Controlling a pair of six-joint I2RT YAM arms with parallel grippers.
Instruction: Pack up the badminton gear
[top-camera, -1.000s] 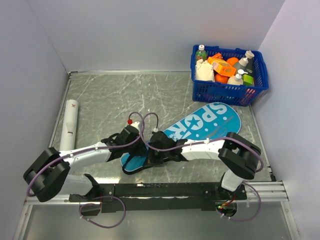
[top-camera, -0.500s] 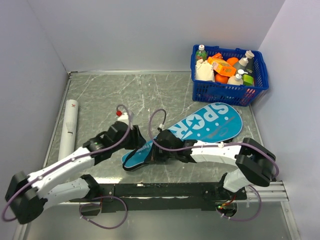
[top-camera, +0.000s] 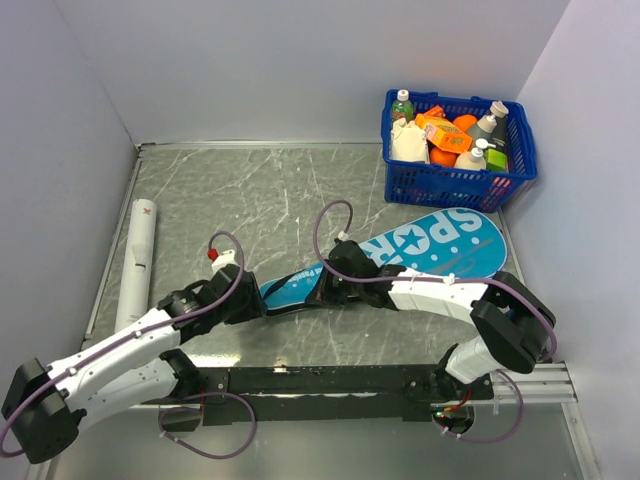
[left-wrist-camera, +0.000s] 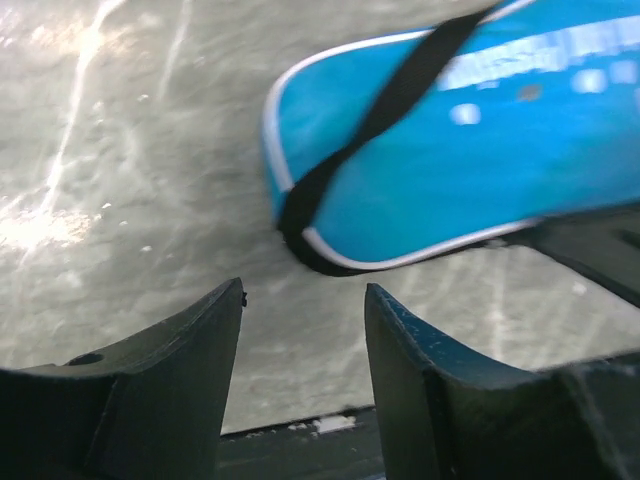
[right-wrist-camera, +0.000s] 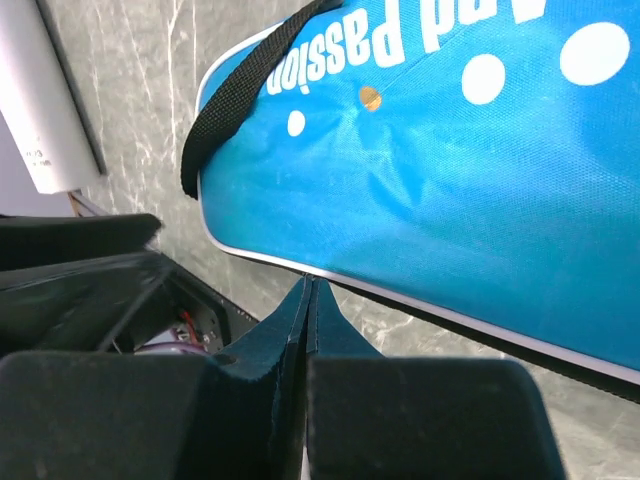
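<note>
Where you look from above, grey table (top-camera: 230, 190) carries everything. Bag (top-camera: 440, 242) lies slanted, wide end near right edge just in front of basket (top-camera: 455, 187), narrow end held up off table toward centre-left. Tube (top-camera: 137, 262) lies along left edge, well apart from bag. Your left gripper (left-wrist-camera: 303, 300) partly open, empty, just short of bag's narrow end. Your right gripper (right-wrist-camera: 308, 292) fully closed, tips pinching bag's rim.
</note>
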